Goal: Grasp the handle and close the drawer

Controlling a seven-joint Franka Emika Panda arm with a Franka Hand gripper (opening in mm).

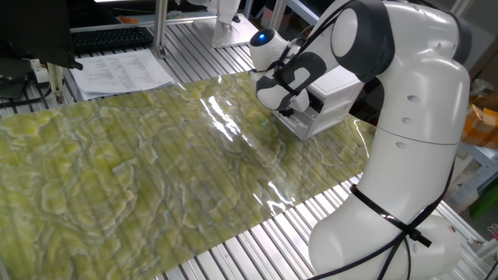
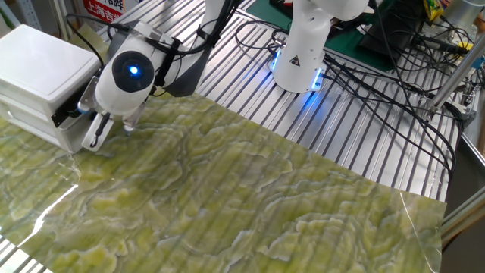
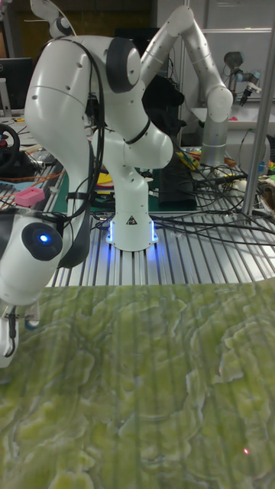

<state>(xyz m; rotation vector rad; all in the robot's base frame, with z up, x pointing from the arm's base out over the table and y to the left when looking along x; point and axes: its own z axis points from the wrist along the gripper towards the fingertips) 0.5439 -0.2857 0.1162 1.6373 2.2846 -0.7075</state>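
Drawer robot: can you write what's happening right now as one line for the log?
stage: at drawer front | gripper: against lower drawer of white cabinet | handle: hidden | jaw state: unclear | drawer: nearly closed

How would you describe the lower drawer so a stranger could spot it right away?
Find the green marbled mat on the slatted metal table, then the small white cabinet at the mat's edge. The drawer is its bottom tier, white-fronted, right by the robot's pincer.
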